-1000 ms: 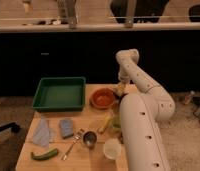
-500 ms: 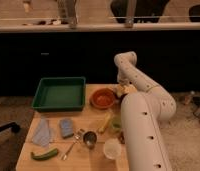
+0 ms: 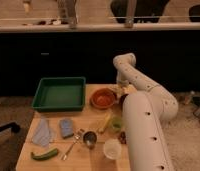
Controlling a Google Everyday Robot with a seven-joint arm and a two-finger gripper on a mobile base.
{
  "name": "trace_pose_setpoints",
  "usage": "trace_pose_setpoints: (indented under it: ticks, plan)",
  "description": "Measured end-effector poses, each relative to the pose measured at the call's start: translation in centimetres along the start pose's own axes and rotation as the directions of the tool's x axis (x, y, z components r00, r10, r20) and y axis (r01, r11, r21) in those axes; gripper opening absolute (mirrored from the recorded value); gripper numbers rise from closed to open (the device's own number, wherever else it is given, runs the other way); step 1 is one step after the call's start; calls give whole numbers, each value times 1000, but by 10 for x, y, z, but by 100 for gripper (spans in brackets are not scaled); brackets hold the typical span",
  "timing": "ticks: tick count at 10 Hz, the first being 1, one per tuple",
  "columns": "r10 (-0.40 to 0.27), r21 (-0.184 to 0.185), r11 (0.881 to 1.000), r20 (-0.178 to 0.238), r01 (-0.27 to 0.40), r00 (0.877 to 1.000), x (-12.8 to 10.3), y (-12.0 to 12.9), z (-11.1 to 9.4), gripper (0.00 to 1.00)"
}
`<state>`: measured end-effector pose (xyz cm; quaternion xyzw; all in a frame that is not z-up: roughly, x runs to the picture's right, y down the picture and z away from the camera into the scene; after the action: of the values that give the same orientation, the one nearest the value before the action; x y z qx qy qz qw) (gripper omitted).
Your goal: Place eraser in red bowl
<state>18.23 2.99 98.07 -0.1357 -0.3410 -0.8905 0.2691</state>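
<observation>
We see the end effector point(image 3: 121, 92) hanging over the back of the worktop point(image 3: 93, 116), just beside the right rim of the red bowl point(image 3: 103, 98), its fingers spread apart. We cannot make out the eraser next to the end effector. We cannot tell whether the two touch.
</observation>
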Motion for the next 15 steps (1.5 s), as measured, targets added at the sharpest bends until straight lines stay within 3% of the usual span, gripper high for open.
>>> trace_pose_setpoints:
  ticks: [11,12,15]
  plan:
    - [-56,40,998,15,56,998,19,-13,23,71]
    - [-58,45,997,14,57,998,20,-12,24,66]
    - [-65,54,996,0,65,998,22,-10,23,34]
